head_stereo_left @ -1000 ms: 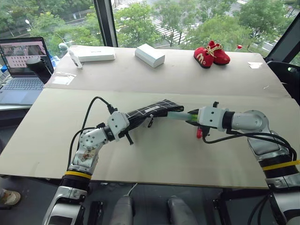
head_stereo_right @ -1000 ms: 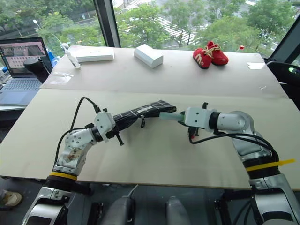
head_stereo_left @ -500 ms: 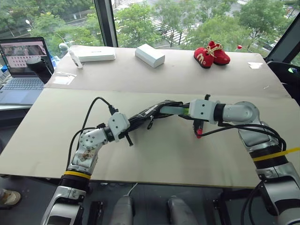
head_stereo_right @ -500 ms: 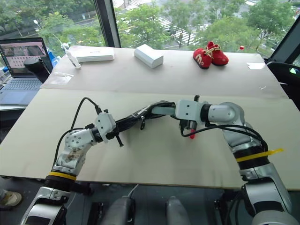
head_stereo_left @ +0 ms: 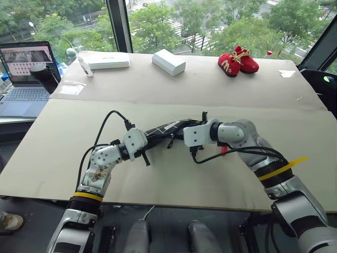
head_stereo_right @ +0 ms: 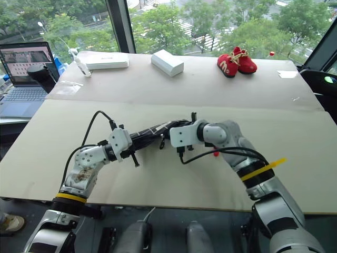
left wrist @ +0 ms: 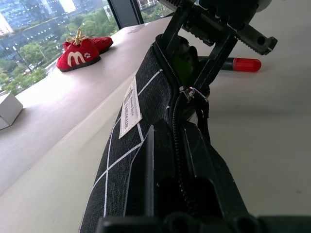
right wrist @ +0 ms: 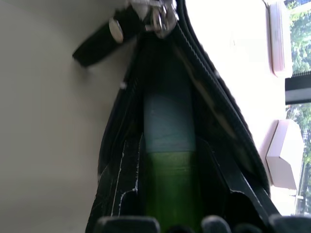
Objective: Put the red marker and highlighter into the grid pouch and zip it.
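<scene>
The grid pouch (head_stereo_left: 169,127) is black with white lines and hangs just above the table, its mouth unzipped. My left gripper (head_stereo_left: 148,140) is shut on its near end, the fingers (left wrist: 146,160) clamping the fabric beside the zip. My right gripper (head_stereo_left: 182,128) is shut on the light-green highlighter (right wrist: 167,170), whose pale cap sits inside the pouch's mouth; green also shows in the opening (left wrist: 182,63). The zipper's black pull strap (right wrist: 99,43) dangles beside the mouth. The red marker (left wrist: 241,64) lies on the table behind my right forearm, its red cap end (head_stereo_left: 224,149) peeking out.
Red baby shoes (head_stereo_left: 238,59), a white box (head_stereo_left: 168,62) and a long white box (head_stereo_left: 105,60) stand along the table's far side. A laptop (head_stereo_left: 23,74) sits off the table's left. The table's front edge (head_stereo_left: 158,203) runs close below my arms.
My right gripper has swung left with the highlighter and pushed it into the pouch's mouth. The left gripper and pouch stayed put.
</scene>
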